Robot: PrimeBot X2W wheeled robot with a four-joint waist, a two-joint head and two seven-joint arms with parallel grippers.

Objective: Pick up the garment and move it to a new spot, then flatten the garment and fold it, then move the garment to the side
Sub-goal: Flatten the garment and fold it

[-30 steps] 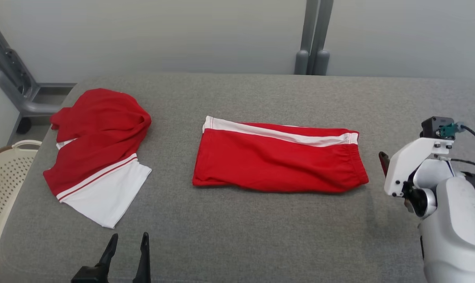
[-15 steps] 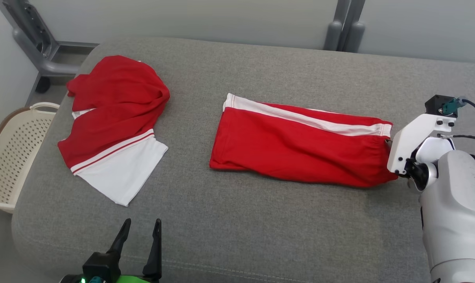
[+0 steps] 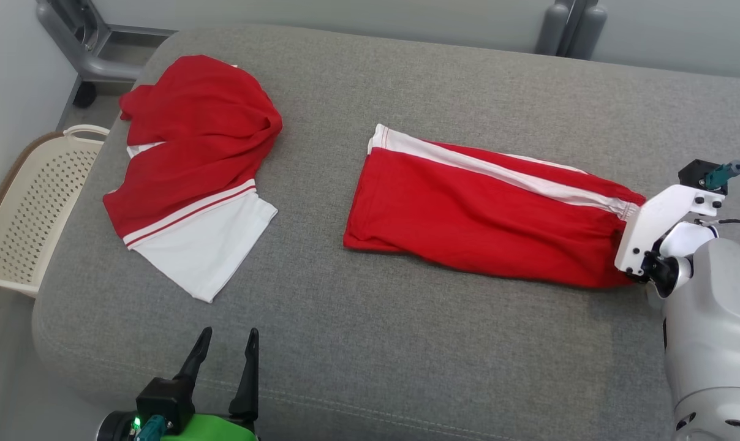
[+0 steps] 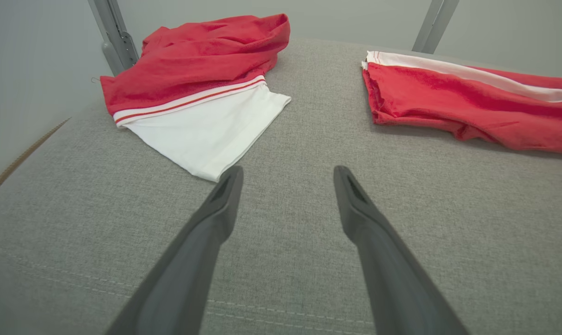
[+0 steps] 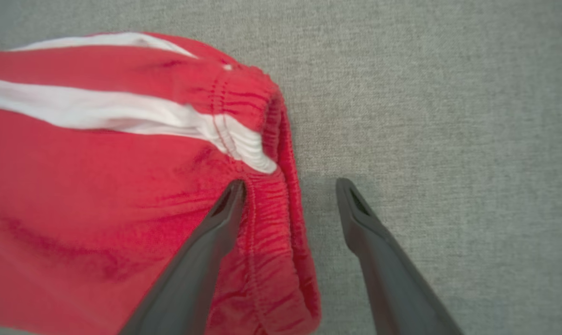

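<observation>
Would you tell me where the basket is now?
In the head view, the basket stands at the far left, beside the left end of the cushion, nearest the crumpled shirt.

Bright, soft, even light with no glare. Shadows are faint: a thin dark line runs under the near edge of the red shorts [image 3: 486, 214]. The right wrist view is slightly blurred, the cloth smeared; both wrist views bow towards their edges
</observation>
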